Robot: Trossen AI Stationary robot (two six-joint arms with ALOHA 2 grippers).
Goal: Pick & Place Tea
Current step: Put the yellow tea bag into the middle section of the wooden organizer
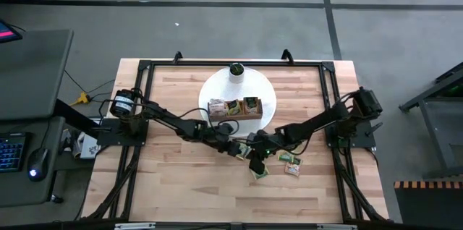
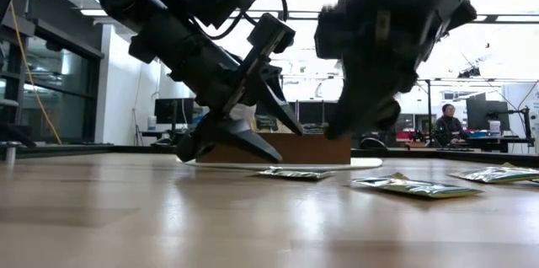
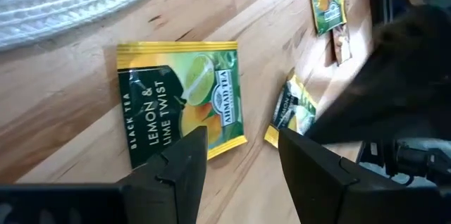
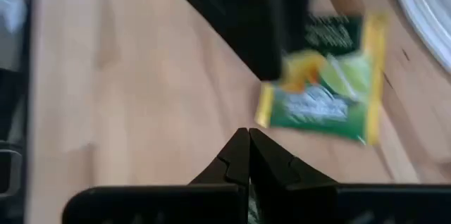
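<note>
My left gripper (image 3: 239,139) (image 1: 242,148) is open just over a green and yellow tea sachet (image 3: 180,104) that lies flat on the wood near the white plate; the sachet's near edge sits by its fingertips. My right gripper (image 4: 248,134) (image 1: 256,160) is shut and empty, close beside the left one, with a green sachet (image 4: 328,97) lying ahead of it. More sachets lie flat on the table (image 1: 259,173) (image 1: 289,160) (image 1: 293,169). Several sachets stand in the wooden tray (image 1: 235,108).
The wooden tray stands on a round white plate (image 1: 268,92) at the table's far middle. A small white cylinder with a dark top (image 1: 236,69) stands at the plate's far rim. The two arms crowd each other at mid-table. Bare wood lies toward the near edge (image 1: 217,194).
</note>
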